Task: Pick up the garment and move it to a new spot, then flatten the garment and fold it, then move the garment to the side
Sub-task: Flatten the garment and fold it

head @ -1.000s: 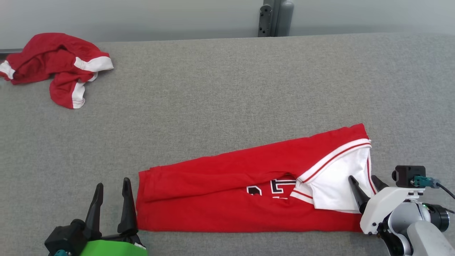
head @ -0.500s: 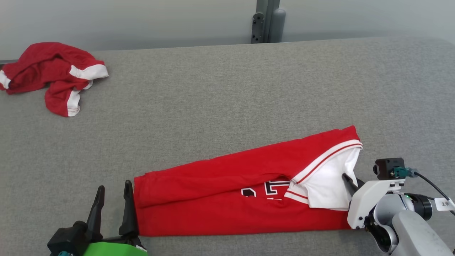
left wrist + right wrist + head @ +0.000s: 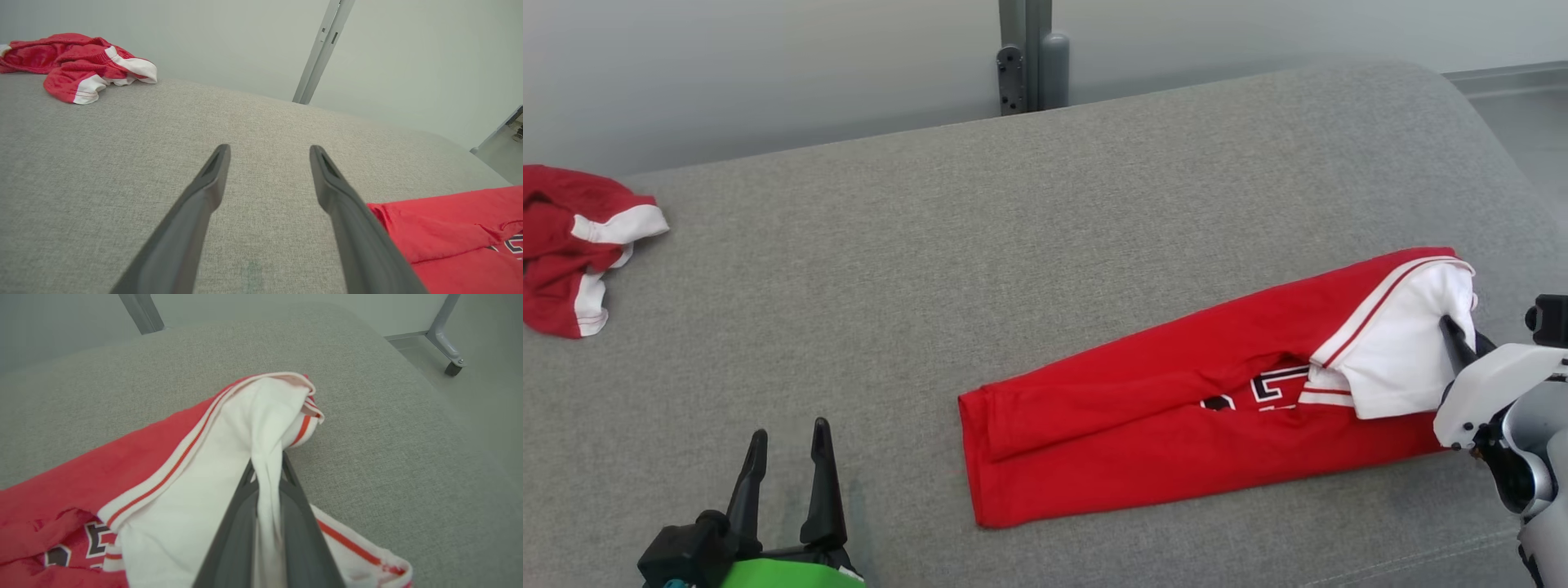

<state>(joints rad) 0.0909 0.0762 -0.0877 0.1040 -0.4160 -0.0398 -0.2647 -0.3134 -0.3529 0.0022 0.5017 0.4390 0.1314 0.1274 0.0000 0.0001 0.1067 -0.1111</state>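
1. Right claw (image 3: 1459,333) is clamped on a fold of the garment's (image 3: 1143,416) white sleeve (image 3: 1396,351). In the right wrist view its dark fingers (image 3: 233,539) stand almost together, with white cloth bunched up between them.
2. Left claw (image 3: 786,429) sits at the lower left, well apart from the garment. Its jaws are spread wide with nothing between them, above bare grey fabric.
3. The garment lies on the right half of the tabletop (image 3: 1013,245). It is folded lengthwise into a long red band that slants up toward the right edge.
4. Its left end is a neat, squared red edge. The right end shows the white sleeve, trimmed with thin red-and-white stripes.
5. Black-and-white lettering (image 3: 1262,390) peeks out at mid-length, partly covered by a red fold.
6. A crumpled red-and-white cloth (image 3: 564,245) lies at the far left, well away from both claws.
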